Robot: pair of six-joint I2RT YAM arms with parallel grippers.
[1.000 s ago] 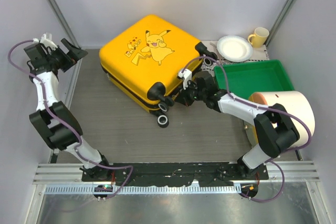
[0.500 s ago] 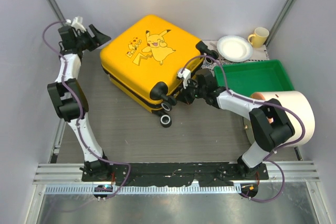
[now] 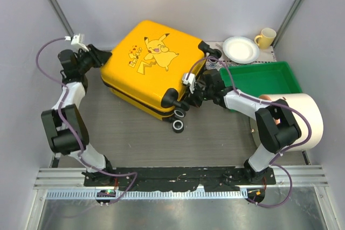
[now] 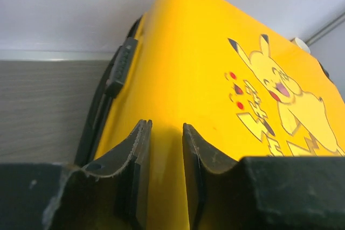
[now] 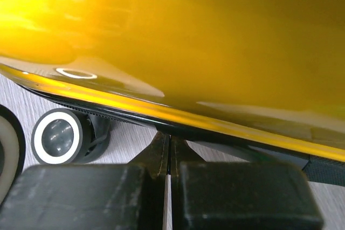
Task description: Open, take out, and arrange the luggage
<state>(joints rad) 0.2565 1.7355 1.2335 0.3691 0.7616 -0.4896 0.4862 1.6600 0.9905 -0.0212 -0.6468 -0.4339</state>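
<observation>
The luggage [image 3: 151,74] is a yellow suitcase with a Pikachu print, lying flat and closed on the table, wheels [image 3: 178,126] toward the right. My left gripper [image 3: 102,57] is at its far-left corner. In the left wrist view its fingers stand a narrow gap apart over the yellow shell [image 4: 215,79], with nothing between them. My right gripper [image 3: 193,96] is at the suitcase's right side by the wheels. In the right wrist view it [image 5: 170,136] is shut, tips against the black zipper trim under the shell [image 5: 215,36]. No zipper pull shows between them.
A green tray [image 3: 291,79] lies right of the suitcase, with a large cream cylinder [image 3: 296,117] in front of it. A white plate [image 3: 241,49] and a yellow mug [image 3: 266,37] sit at the back right. Grey walls close in left, right and behind.
My left arm swung in from the left wall to the suitcase's corner and its jaws narrowed. The suitcase turned slightly, its wheel end shifting right.
</observation>
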